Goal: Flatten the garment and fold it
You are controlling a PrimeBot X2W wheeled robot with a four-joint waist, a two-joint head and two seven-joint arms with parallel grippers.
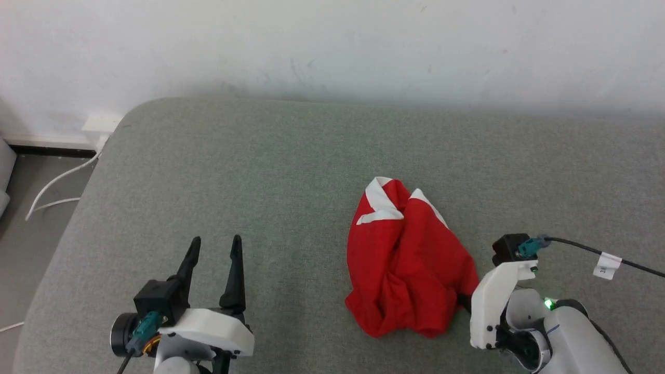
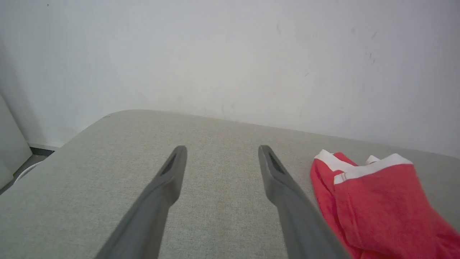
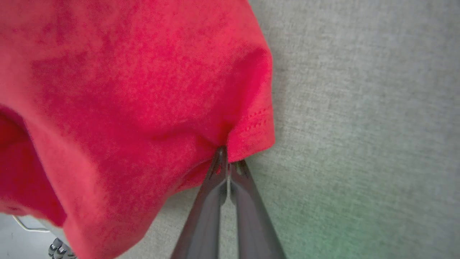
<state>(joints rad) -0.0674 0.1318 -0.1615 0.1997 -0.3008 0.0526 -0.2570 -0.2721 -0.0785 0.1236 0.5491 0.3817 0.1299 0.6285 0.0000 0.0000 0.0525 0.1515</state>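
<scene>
The garment [image 1: 405,265] lay crumpled right of centre on grey padding [image 1: 234,171], hem pinched in the closed right hand [image 3: 225,160]; left hand [image 1: 215,241] wide open, empty. Flattening apparently starting; spreading would need a second grip.

My left gripper [image 1: 215,240] has two long, tapering dark fingers on a black block [image 1: 156,298], then a white shell [image 1: 208,328] and a teal plug [image 1: 143,327]. My right wrist's white casing [image 1: 491,301] shows small dark screws [image 1: 488,328], a green light [image 1: 547,304], and a black cable [image 1: 576,246] bearing a white tag [image 1: 607,266], perhaps printed.
</scene>
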